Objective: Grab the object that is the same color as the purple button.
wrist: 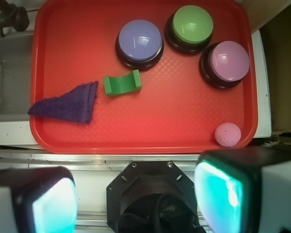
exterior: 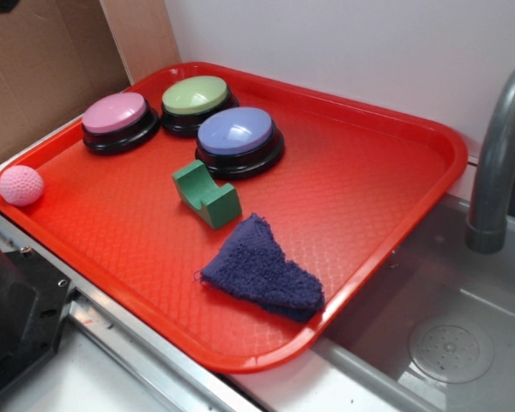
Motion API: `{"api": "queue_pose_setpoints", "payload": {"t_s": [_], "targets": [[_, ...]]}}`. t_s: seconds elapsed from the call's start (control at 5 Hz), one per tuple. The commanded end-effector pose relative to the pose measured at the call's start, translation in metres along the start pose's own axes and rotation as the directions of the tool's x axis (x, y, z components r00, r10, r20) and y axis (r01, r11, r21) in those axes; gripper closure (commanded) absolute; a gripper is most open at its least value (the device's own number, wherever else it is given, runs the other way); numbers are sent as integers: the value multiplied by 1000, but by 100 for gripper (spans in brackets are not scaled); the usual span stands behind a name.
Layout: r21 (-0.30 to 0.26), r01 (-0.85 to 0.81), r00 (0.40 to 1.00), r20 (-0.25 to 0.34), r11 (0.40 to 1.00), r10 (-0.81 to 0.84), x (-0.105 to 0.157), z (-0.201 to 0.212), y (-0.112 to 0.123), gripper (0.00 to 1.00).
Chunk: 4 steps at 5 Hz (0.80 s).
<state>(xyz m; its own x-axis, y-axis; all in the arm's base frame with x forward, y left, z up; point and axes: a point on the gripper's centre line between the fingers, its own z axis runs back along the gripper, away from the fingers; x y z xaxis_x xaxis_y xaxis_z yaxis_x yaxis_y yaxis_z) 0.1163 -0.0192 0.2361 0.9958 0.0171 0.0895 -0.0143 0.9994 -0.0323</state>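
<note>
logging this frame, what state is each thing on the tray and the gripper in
purple rag: lying flat on the tray, near its edge, ungrasped
purple button: upright, unpressed
green button: upright, unpressed
pink button: upright, unpressed
green foam block: notch up
pink ball: resting against tray rim
gripper: open, empty, off the tray

Faucet [exterior: 500, 163] cut off at right edge of exterior view. Black block [exterior: 17, 318] at lower left cropped, identity unclear. Gripper [wrist: 136, 201] fingers [wrist: 53, 204] blurred and cropped at wrist view's bottom edge. Sink [exterior: 438, 335] only partly seen.
</note>
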Motion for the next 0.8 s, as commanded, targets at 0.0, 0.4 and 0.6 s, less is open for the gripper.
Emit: {"api": "queue_pose_setpoints", "payload": {"t_s": [0.0, 0.4, 0.6], "targets": [[0, 0, 1000, 0, 1000, 0, 0, 0, 0, 0], [41, 482, 874, 42, 875, -484, 64, -34, -41, 0], [42, 683, 725, 80, 729, -684, 74, -56, -78, 0]]}}
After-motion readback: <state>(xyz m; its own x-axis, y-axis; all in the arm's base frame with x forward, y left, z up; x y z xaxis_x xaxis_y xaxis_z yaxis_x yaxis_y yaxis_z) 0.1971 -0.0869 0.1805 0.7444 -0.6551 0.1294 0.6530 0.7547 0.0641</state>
